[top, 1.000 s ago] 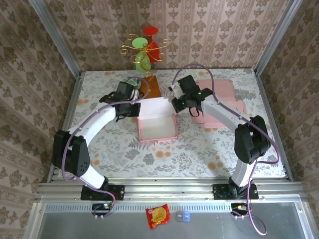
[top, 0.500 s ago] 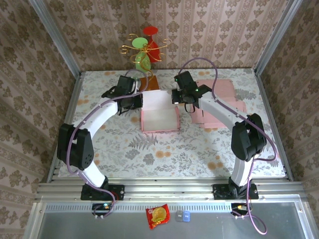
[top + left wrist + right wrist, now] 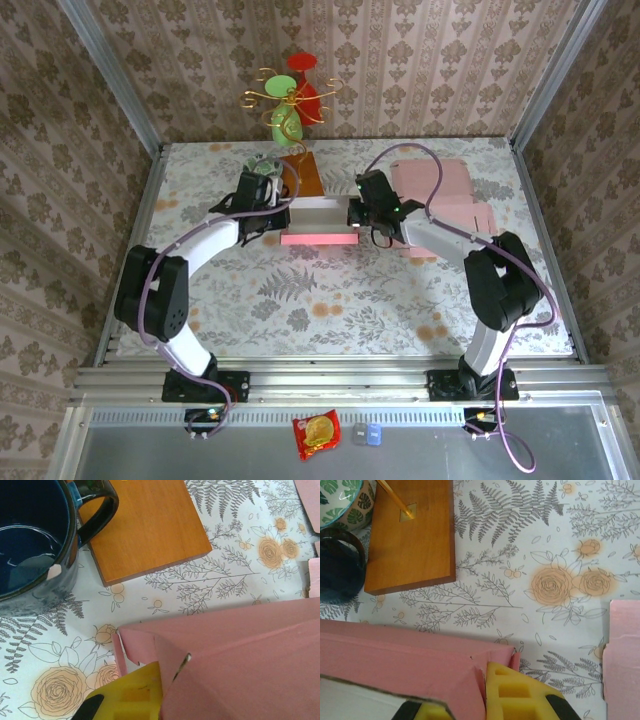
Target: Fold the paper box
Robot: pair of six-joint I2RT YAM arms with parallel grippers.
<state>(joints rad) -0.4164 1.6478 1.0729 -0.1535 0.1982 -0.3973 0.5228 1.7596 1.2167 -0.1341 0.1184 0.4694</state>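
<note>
The pink paper box [image 3: 318, 237] sits mid-table between both arms, tipped so its pink wall faces the camera and a strip of white inside [image 3: 322, 213] shows. My left gripper [image 3: 281, 214] is shut on its left end. In the left wrist view a yellow finger [image 3: 127, 695] presses the box's folded corner [image 3: 235, 655], and the other finger is hidden behind the paper. My right gripper [image 3: 358, 214] is shut on the right end. The box wall [image 3: 410, 665] is pinched between its yellow fingers [image 3: 525, 695].
A wooden base [image 3: 304, 172] carrying a red and green ornament stand [image 3: 290, 100] is just behind the box. A dark blue mug [image 3: 30, 540] and a leaf-patterned bowl [image 3: 340, 500] stand beside it. Flat pink sheets [image 3: 440, 195] lie at the right.
The open box has been tipped up, so its tray no longer lies flat. Both grippers stayed shut on its two ends.
</note>
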